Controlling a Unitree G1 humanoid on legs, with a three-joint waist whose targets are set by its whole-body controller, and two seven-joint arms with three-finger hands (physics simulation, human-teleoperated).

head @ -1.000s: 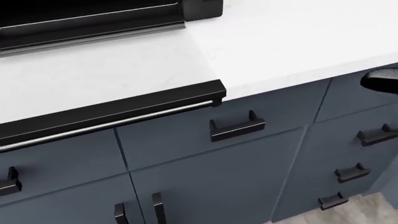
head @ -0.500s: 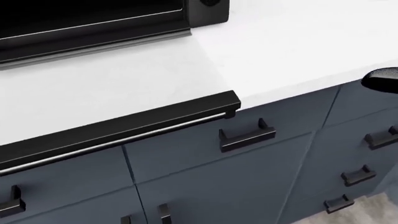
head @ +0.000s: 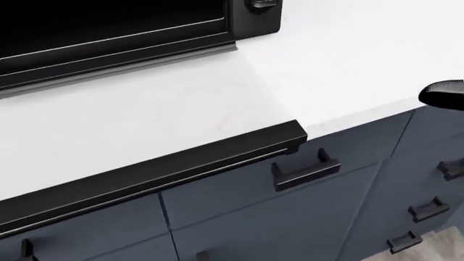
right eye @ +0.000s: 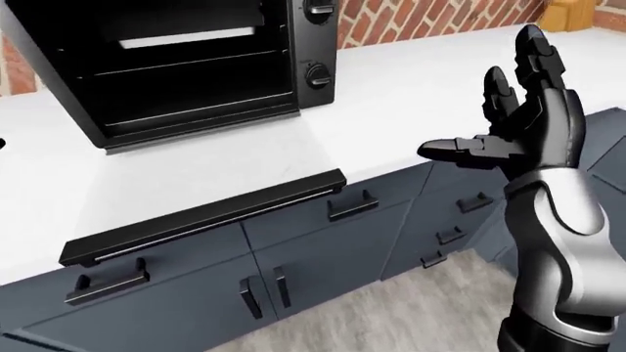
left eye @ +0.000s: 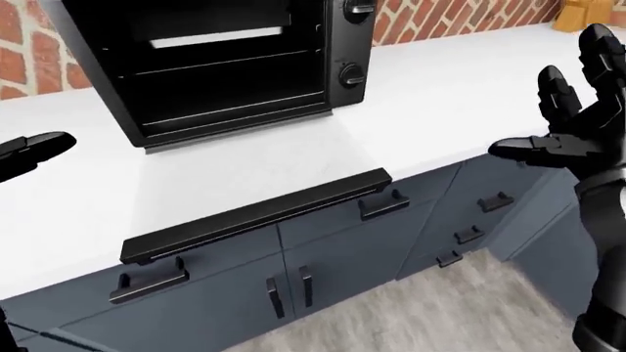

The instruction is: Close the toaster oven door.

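Note:
The black toaster oven (left eye: pixel 225 66) stands on the white counter (left eye: pixel 440 95) at the top left, its cavity open. Its door lies folded down flat on the counter, and its black handle bar (left eye: pixel 255 216) reaches the counter's edge; the bar also shows in the head view (head: pixel 145 174). My right hand (right eye: pixel 484 103) is open, fingers spread and pointing up, in the air to the right of the oven and apart from the door. Only a dark tip of my left hand (left eye: pixel 34 150) shows at the left edge, left of the door.
Blue-grey cabinet drawers and doors with black handles (left eye: pixel 384 207) run below the counter. A red brick wall (left eye: pixel 450 15) rises behind it. A brown object (left eye: pixel 587 15) sits at the top right. Grey wood floor (left eye: pixel 420 308) lies below.
In the head view the whole picture has shifted right and down, so the camera has moved; more of the oven shows. The right hand's tip stays at the right edge.

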